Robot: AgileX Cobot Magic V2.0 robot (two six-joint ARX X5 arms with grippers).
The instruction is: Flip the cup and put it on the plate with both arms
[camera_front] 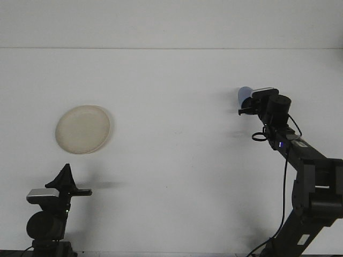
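A blue cup [244, 94] is at the right of the white table, tilted, with only its upper left part showing. The rest is hidden behind my right gripper [248, 104], which is shut on it from the near right side. A round cream plate [83, 129] lies flat at the left of the table, with nothing on it. My left gripper [66, 172] stands at the near left, below the plate and well apart from it, its fingers together in a point and holding nothing.
The white table [171, 160] runs back to a pale wall [171, 24]. The right arm's links and cable [300, 160] fill the near right corner. The left arm's base [47, 222] sits at the near left edge.
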